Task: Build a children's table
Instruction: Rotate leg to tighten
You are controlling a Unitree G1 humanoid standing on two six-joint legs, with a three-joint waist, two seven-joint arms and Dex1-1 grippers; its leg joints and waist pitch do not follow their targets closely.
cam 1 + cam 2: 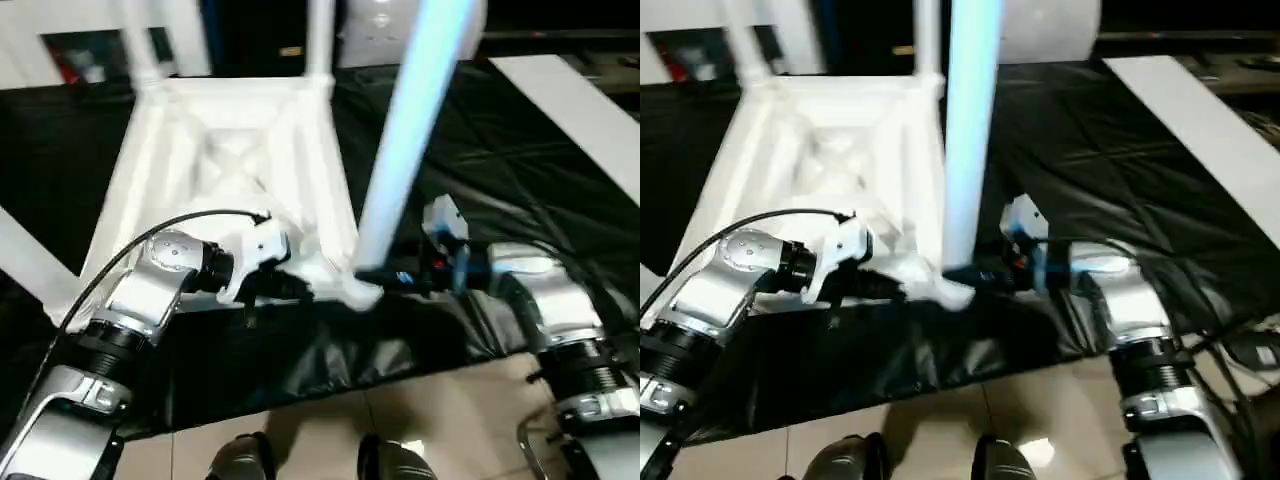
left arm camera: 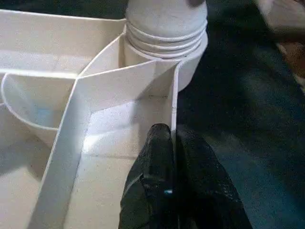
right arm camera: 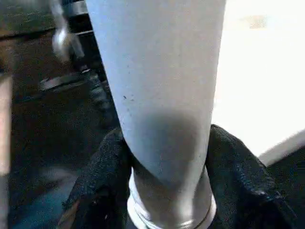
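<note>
- Right gripper [image 3: 167, 191], low in the right wrist view, has one black finger [image 3: 102, 176] on each side of a white table leg [image 3: 157, 90], clasping it near its threaded end.
- In the left eye view, that leg rises from lower centre up to the top edge, tilted slightly to the right; its foot sits at the near right corner of the table top.
- Left gripper [image 2: 172, 143] has its two fingers pressed together on a thin upright wall of the table top [image 1: 235, 150], near the corner socket.
- Upside down on the black workbench [image 1: 500, 150], the table top fills the upper left of the head views, ribbed underside up.
- Two more legs [image 1: 320, 40] stand upright at its far corners, at the frame's top.
- Tiled floor [image 1: 330, 420] shows along the bottom edge.
</note>
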